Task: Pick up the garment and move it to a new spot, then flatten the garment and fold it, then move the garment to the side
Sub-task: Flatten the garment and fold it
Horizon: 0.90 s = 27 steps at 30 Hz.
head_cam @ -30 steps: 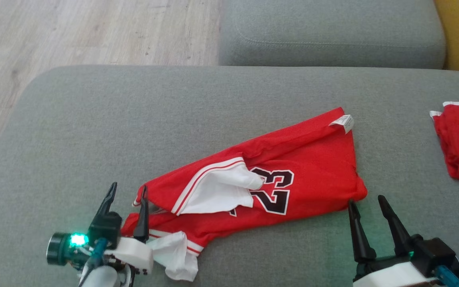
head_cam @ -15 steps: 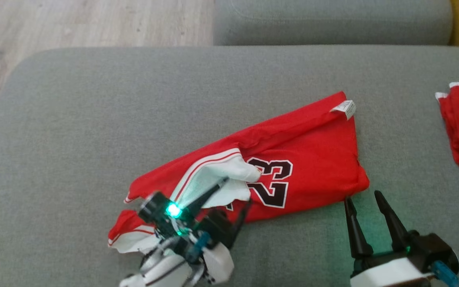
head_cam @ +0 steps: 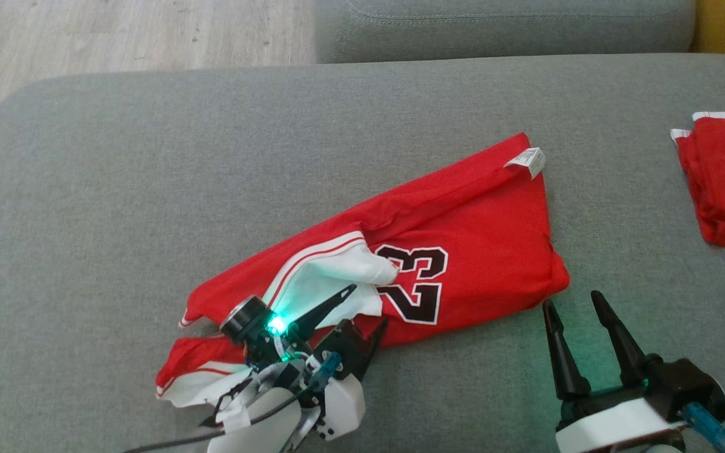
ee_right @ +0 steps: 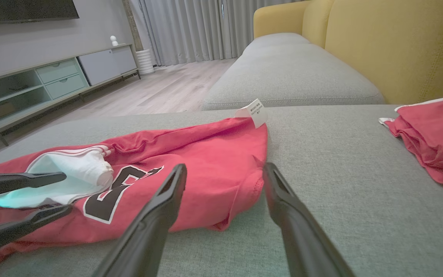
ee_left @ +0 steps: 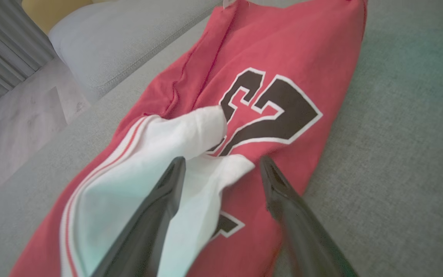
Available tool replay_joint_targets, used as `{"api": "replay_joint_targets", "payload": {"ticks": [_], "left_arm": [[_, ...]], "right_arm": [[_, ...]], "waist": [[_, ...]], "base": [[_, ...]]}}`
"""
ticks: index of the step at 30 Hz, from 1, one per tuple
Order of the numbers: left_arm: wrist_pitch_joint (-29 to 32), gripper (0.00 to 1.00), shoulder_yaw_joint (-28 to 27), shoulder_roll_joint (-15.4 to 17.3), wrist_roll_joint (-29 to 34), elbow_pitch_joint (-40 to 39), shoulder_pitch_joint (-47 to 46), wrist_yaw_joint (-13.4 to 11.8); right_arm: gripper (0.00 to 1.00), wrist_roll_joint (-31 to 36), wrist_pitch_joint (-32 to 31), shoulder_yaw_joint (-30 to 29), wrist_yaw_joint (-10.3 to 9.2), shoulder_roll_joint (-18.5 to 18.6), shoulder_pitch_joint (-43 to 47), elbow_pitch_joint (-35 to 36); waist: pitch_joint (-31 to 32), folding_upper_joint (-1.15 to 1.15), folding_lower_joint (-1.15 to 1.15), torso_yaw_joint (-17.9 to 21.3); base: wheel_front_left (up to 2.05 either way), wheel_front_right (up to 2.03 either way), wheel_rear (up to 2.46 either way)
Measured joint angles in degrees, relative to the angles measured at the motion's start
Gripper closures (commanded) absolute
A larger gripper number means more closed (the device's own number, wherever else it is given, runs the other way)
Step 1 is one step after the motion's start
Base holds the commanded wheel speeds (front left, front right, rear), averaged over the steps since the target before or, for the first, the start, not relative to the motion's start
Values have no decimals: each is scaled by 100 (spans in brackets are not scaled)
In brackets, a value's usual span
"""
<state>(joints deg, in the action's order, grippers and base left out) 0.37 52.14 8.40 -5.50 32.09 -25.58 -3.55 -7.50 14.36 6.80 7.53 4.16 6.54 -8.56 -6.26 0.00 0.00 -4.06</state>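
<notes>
While it lies slanted and crumpled mid-cushion (head_cam: 117, 189), the red jersey (head_cam: 482, 233) reads "23" (head_cam: 416, 283) in black, with a white flap (head_cam: 325, 280) turned out at its left end and one white tag (head_cam: 526, 162) at its far corner, print too small to read. Left gripper (head_cam: 369, 304) is over the flap and right gripper (head_cam: 571, 299) just off the jersey's near right corner, both with fingers spread, pinching nothing. One second red garment (head_cam: 724, 189) lies well apart at the right.
</notes>
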Motion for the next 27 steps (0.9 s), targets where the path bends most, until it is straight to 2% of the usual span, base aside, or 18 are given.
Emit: {"api": "replay_joint_targets", "payload": {"ticks": [4, 5, 6, 7, 9, 12, 19, 27], "left_arm": [[-3, 0, 18, -60, -9, 286, -4, 2], [-24, 9, 22, -64, -9, 321, -7, 2], [-57, 9, 25, -70, -10, 354, -18, 3], [-73, 39, 27, -82, -15, 394, -37, 3], [-119, 66, 43, -111, -19, 452, -99, 7], [-186, 100, 80, -155, -74, 466, -165, 45], [-255, 100, 138, -152, -187, 405, -171, 64], [-135, 100, 197, -2, -659, -199, -5, 720]], "right_arm": [[0, 0, 0, 16, 0, 7, 0, -4], [0, 0, 0, 16, 0, 7, 0, -5], [0, 0, 0, 16, 0, 7, 0, -5], [0, 0, 0, 15, 0, 7, 0, -5], [0, 0, 0, 14, 0, 7, 0, -5], [0, 0, 0, 2, 0, 7, 0, -4], [0, 1, 0, -36, 0, 3, 2, -9], [0, 1, 0, -40, 0, -12, 7, -51]], "waist": [[-2, 0, 0, 66], [-5, 0, 0, 77], [-8, 0, 0, 89], [-13, 0, 0, 97], [-20, 0, 0, 110], [-20, 0, 0, 106], [37, 0, 0, -2], [176, 0, -1, -230]], "base": [[0, 0, 0], [0, 0, 0], [0, 0, 0], [0, 0, 0], [0, 0, 0], [0, 0, 0], [0, 0, 0], [0, 0, 0]]}}
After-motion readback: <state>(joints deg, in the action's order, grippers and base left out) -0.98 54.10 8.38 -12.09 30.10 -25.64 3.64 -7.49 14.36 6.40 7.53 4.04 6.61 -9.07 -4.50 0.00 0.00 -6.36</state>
